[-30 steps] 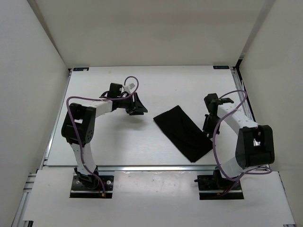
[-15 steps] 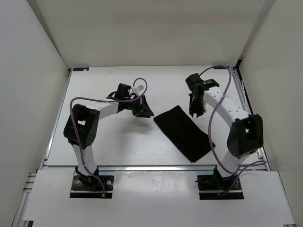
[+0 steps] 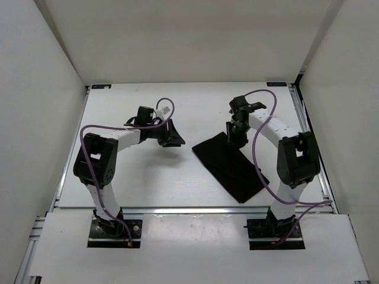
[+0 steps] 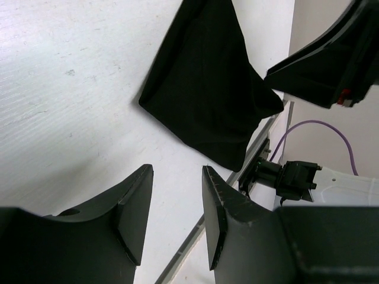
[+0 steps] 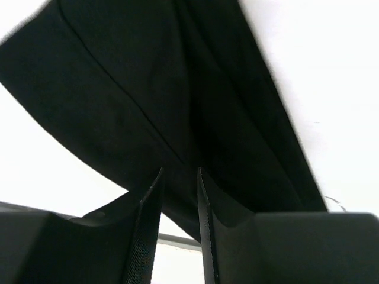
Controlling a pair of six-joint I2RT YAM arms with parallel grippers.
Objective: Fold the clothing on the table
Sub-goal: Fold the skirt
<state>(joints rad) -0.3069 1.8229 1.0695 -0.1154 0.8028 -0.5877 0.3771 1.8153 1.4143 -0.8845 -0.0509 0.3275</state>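
Note:
The clothing [image 3: 228, 165] is a black cloth folded into a long strip, lying diagonally on the white table [image 3: 142, 177] right of centre. My left gripper [image 3: 172, 139] hovers open just left of the strip's far end, apart from it. In the left wrist view its fingers [image 4: 177, 198] frame bare table, and the clothing [image 4: 207, 100] lies beyond them. My right gripper [image 3: 235, 135] stands over the strip's far corner. In the right wrist view its jaws [image 5: 179, 174] are a little apart above the clothing [image 5: 177, 100], with nothing pinched between them.
White walls [image 3: 47, 118] enclose the table on three sides. A silver rail [image 3: 177, 209] runs along the near edge, with both arm bases behind it. Purple cables [image 3: 260, 160] loop off each arm. The right arm [image 4: 331, 59] shows at the top right of the left wrist view.
My right arm swung from the cloth's right side to above its far corner, and its jaws opened. My left gripper moved a little toward the cloth, then back.

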